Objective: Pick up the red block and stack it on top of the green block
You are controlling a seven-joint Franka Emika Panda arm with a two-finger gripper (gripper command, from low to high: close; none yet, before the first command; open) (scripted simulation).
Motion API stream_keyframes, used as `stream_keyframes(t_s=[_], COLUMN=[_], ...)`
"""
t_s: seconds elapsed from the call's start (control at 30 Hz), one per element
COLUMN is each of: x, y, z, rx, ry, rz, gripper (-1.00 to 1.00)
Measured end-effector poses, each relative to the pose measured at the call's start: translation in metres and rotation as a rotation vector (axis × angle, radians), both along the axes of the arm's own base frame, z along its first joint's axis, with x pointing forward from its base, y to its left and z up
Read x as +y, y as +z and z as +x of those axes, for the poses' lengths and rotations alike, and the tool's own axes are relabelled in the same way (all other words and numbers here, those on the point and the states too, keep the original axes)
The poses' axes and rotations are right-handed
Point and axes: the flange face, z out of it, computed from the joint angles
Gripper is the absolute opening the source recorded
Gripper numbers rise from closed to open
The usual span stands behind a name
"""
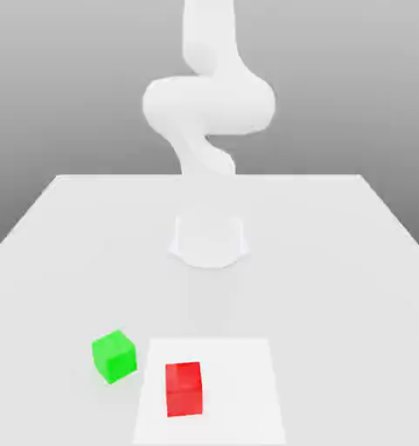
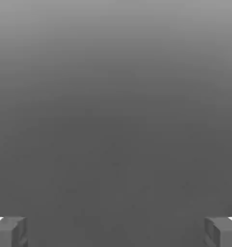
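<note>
Pale counter (image 1: 308, 287) against plain grey backdrop. Red block (image 1: 184, 390) upright on white patch (image 1: 239, 392) of counter, near its edge on exterior view's left; roughly cube-shaped, no long axis to follow. Green block (image 1: 115, 357) just beside patch, apart from red one, turned at angle. End effector (image 2: 116, 232) spread wide, nothing between fingertips. Exact bearing from it to red block can't be told; likely next: bring it above red block, match faces, descend.
</note>
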Motion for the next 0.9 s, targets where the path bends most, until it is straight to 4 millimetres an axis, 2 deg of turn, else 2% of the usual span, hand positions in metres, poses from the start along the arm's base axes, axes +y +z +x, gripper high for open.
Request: stream_keyframes(t_s=[0.17,0.27,0.37,0.53,0.7,0.77,0.9], x=[-0.008,-0.012,-0.015,-0.021,-0.029,-0.031,-0.031], y=[-0.1,-0.162,-0.225,-0.329,-0.427,-0.458,-0.507], z=[0.055,0.075,0.086,0.086,0.062,0.055,0.052], rx=[0.163,0.259,0.353,0.511,0.669,0.706,0.718], ry=[0.027,0.041,0.055,0.076,0.094,0.1,0.103], rz=[-0.005,-0.008,-0.014,-0.026,-0.042,-0.047,-0.049], gripper=[0.0,0.0,0.0,0.0,0.0,0.0,0.0])
